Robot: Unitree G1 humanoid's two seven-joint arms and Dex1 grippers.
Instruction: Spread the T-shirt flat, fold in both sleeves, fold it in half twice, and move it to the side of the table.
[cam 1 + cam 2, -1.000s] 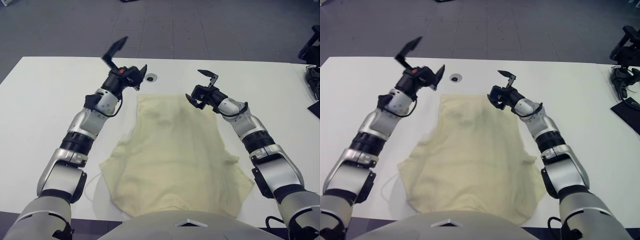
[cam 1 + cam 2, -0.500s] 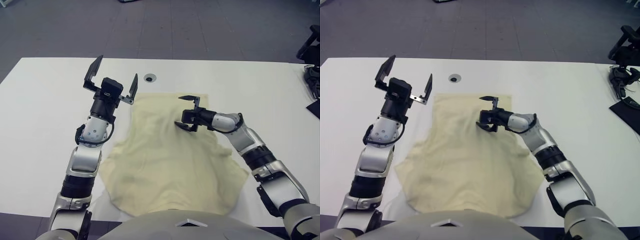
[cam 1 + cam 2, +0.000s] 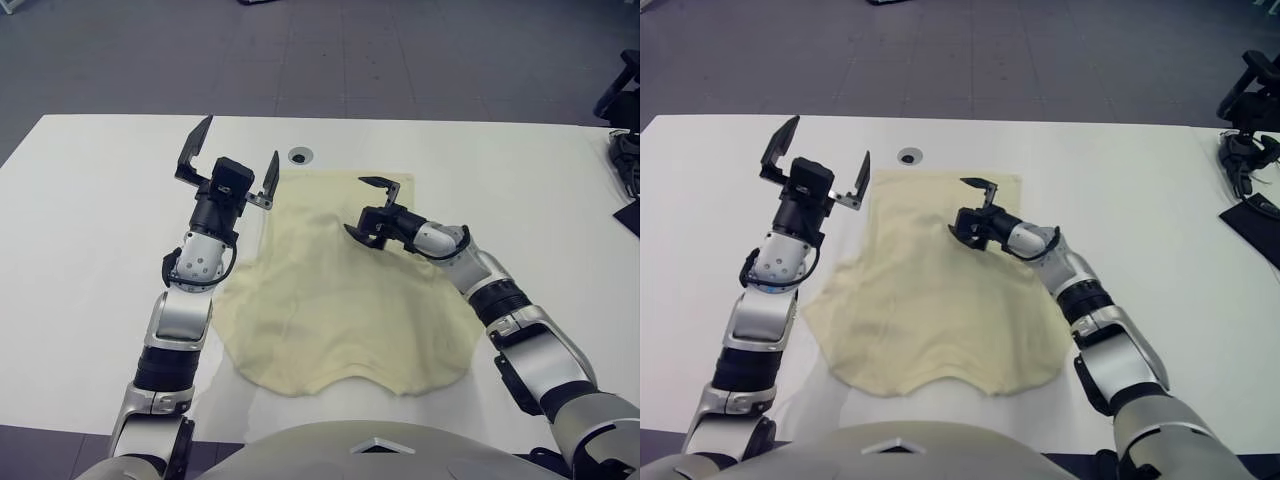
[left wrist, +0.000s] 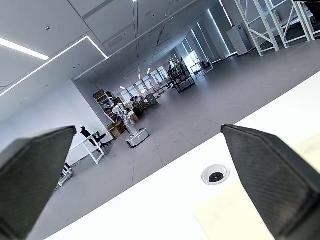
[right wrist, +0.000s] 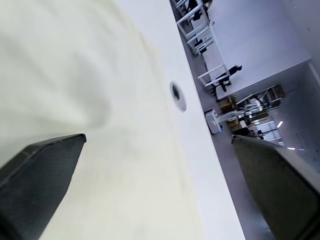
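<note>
The T-shirt [image 3: 340,300] is pale yellow and lies on the white table [image 3: 90,220], in the middle and towards the robot's side. Its far end is narrow, with a straight edge just short of the round cable hole [image 3: 300,155] in the tabletop. From there the cloth widens towards the robot and ends in a curved near edge with a rounded lobe at each side. Soft wrinkles run across it, and the sleeves cannot be made out as separate shapes.

The left gripper [image 3: 232,156] is raised above the table at the shirt's far left corner, pointing away from the robot. Its jaws are spread wide and hold nothing. In the left wrist view its two dark fingers [image 4: 272,172] frame the cable hole [image 4: 216,175], with a corner of the shirt [image 4: 235,220] beside it.

The right gripper [image 3: 366,208] sits over the far part of the shirt, a little right of its middle, with jaws parted and nothing between them. The lower finger is very near the cloth — whether it touches cannot be told. In the right wrist view the separated fingers [image 5: 40,165] bracket the yellow fabric [image 5: 75,75].
</note>
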